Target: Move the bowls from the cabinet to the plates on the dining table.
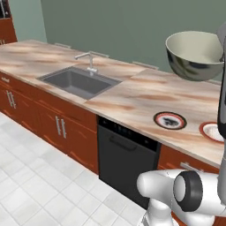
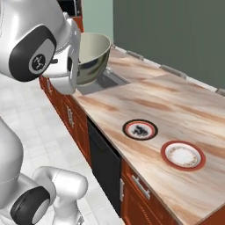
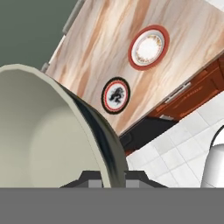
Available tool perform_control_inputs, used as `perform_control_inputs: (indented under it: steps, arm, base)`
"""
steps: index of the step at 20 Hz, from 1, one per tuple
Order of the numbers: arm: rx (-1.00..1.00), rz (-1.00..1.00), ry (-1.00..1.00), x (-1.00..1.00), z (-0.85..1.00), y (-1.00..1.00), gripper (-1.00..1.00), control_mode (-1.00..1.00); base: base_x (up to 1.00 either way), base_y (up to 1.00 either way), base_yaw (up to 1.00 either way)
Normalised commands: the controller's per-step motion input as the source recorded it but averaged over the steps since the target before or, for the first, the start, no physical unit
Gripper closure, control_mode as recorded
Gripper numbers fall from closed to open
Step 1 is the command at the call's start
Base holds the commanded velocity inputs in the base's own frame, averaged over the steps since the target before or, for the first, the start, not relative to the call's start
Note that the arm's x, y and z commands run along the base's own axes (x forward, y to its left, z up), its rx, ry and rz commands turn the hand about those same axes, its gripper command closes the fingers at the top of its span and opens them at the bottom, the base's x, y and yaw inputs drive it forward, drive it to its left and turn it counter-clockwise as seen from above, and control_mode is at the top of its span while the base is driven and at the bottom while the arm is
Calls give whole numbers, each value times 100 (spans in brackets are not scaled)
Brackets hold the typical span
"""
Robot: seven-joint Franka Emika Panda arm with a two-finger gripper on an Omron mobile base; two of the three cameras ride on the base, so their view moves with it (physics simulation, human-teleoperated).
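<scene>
While claw (image 3: 110,181) pinches metal bowl (image 1: 194,55) rim, bowl and both plates (image 2: 139,129) empty.

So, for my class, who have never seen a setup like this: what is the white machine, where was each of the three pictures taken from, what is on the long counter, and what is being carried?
The white machine is a robot arm on a base that can drive, in a computer-drawn kitchen. Two pictures come from cameras on the base, looking forward past the arm from its left and its right. The third comes from a camera on the hand, looking along the pincer, so it appears tilted.

On the marble counter lie two small plates, both empty: a black-rimmed plate and a red-rimmed plate. A sink with a tap is set into it further along.

The pincer is shut on the rim of a shiny metal bowl with a cream inside, held in the air above the counter.
</scene>
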Motion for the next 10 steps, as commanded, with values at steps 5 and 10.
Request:
perform_control_inputs:
  steps: [5, 10]
  arm:
    - [0, 0, 0, 0, 0, 0, 100, 100]
    - [0, 0, 0, 0, 0, 0, 100, 100]
  base:
    - [-1, -7, -23]
    - [0, 0, -25]
